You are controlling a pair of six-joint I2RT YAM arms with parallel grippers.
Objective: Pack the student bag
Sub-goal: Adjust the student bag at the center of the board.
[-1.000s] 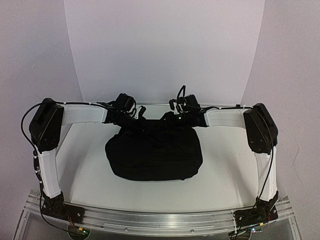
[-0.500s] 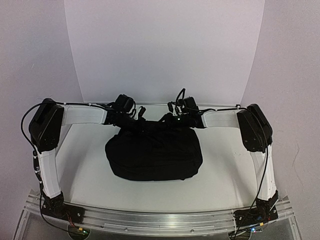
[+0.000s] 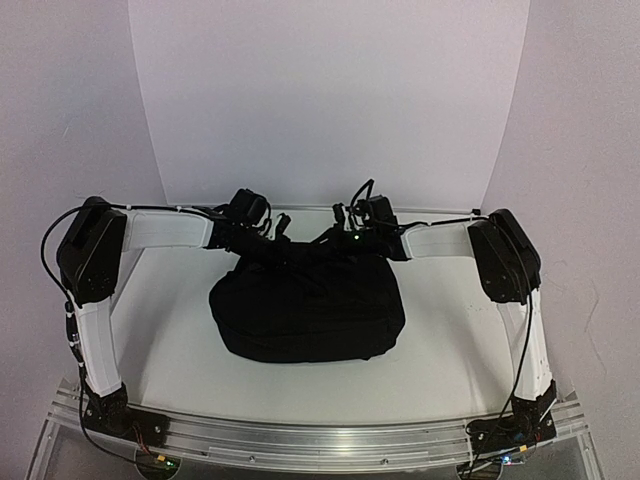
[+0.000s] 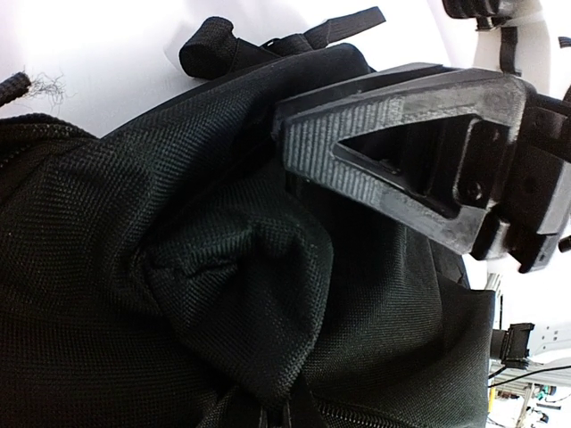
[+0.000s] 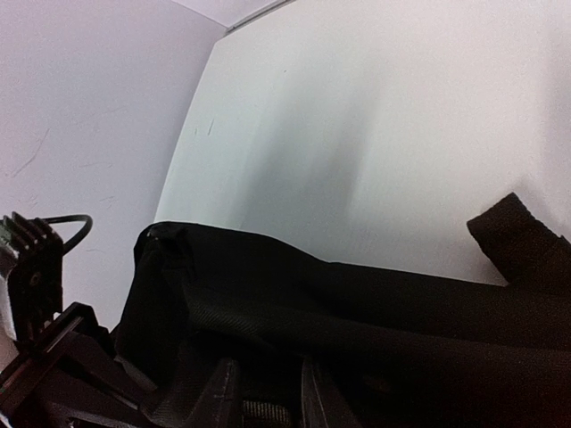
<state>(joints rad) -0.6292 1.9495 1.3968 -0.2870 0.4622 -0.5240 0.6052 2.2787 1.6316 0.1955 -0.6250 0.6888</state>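
Observation:
The student bag (image 3: 308, 305), a large black fabric backpack, lies flat in the middle of the white table (image 3: 170, 330). Both grippers are at its far edge. My left gripper (image 3: 262, 234) is pressed into the bag's fabric (image 4: 178, 294). Its fingertips are close together at a bunched fold. My right gripper (image 3: 350, 234) has its jaws nearly together on a strip of the bag's webbing (image 5: 266, 414), with the bag's top edge (image 5: 357, 303) just beyond. The bag's zip looks closed in the top view.
A loose strap end (image 5: 522, 241) lies on the table behind the bag. The white backdrop (image 3: 330, 100) rises right behind the grippers. Both arms' elbows (image 3: 90, 250) (image 3: 505, 258) stand out at the table's sides.
The right arm's elbow has swung a little to the left and its gripper has edged left along the bag's far edge. The left arm and the bag have hardly moved.

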